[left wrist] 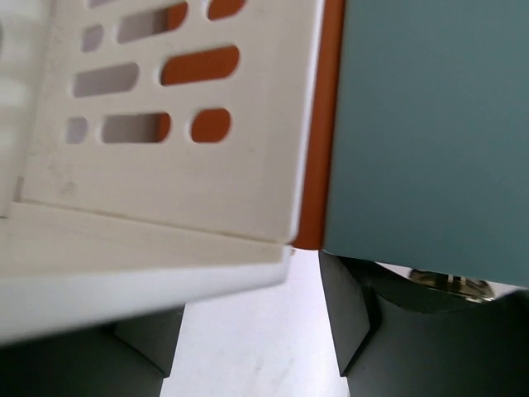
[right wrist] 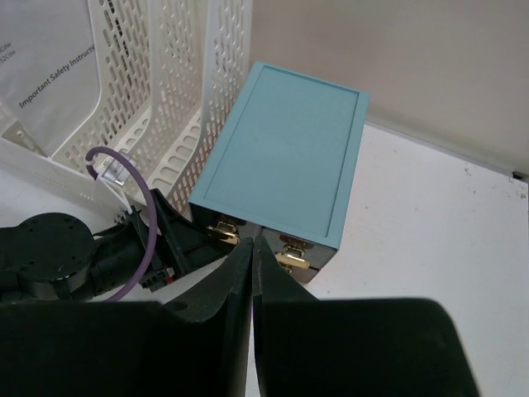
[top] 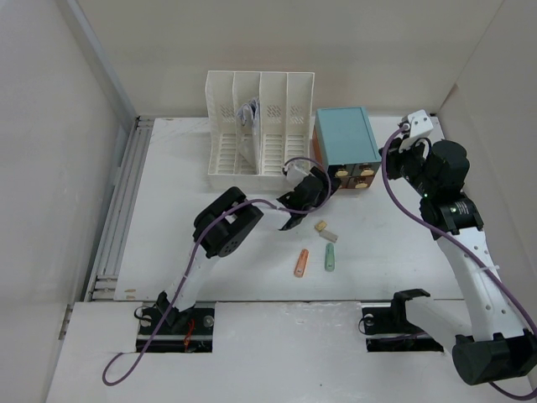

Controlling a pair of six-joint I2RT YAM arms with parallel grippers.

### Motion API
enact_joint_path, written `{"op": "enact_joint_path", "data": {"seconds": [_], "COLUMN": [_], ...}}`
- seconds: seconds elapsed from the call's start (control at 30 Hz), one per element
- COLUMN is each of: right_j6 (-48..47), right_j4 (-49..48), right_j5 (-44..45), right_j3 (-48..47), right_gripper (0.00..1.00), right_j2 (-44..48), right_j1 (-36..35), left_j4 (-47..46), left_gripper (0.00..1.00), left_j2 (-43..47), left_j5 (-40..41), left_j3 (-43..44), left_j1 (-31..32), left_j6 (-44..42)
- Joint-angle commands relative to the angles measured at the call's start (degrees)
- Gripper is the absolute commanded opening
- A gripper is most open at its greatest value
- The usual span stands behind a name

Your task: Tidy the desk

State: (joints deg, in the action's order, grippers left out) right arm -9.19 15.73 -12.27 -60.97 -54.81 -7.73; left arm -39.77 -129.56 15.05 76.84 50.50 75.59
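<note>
The white desk [top: 403, 243] holds a white slotted file rack [top: 260, 126] and a teal-topped drawer box [top: 346, 138] at the back. My left gripper [top: 317, 191] is open and empty, low over the desk at the gap between the rack's front corner [left wrist: 165, 165] and the box [left wrist: 430, 132]; bare desk shows between its fingers [left wrist: 347, 314]. My right gripper [right wrist: 252, 248] is shut and empty, hovering high up, just to the right of the box [right wrist: 289, 149].
An orange marker [top: 300, 264], a green marker [top: 330, 258] and two small beige pieces [top: 325, 231] lie in the middle of the desk. A paper [right wrist: 50, 66] stands in the rack. A ridged metal rail [top: 122, 210] runs along the left edge. Two cut-outs hold the arm bases.
</note>
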Motion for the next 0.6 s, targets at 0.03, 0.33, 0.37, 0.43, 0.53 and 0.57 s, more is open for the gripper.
{"op": "enact_joint_path", "data": {"seconds": [0.03, 0.33, 0.37, 0.43, 0.53, 0.57], "right_j6": [0.31, -0.21, -0.21, -0.21, -0.21, -0.21], "right_j4": [-3.25, -3.25, -3.25, -3.25, -3.25, -3.25], "right_j5": [-0.56, -0.56, -0.56, -0.56, -0.56, -0.56], "right_j3": [-0.20, -0.20, -0.20, -0.20, -0.20, -0.20], "right_gripper": [0.08, 0.08, 0.08, 0.08, 0.08, 0.08], "right_j2": [1.11, 1.11, 1.11, 1.11, 1.11, 1.11], "right_j1": [0.26, 0.26, 0.26, 0.26, 0.26, 0.26], "left_j4": [0.04, 0.57, 1.27, 2.85, 3.38, 3.38], "left_gripper": [0.59, 0.56, 0.56, 0.56, 0.56, 0.56], "left_j2": [0.89, 3.08, 3.08, 1.95, 1.33, 1.32], "left_j5": [2.08, 6.13, 6.92, 8.41, 10.34, 10.35], "left_j3": [0.42, -0.72, -0.72, -0.20, -0.20, -0.20], "left_j1": [-1.55, -1.55, -1.55, -1.55, -0.84, -0.84], "left_j6": [-5.97, -10.29, -10.29, -10.29, -8.72, -7.75]}}
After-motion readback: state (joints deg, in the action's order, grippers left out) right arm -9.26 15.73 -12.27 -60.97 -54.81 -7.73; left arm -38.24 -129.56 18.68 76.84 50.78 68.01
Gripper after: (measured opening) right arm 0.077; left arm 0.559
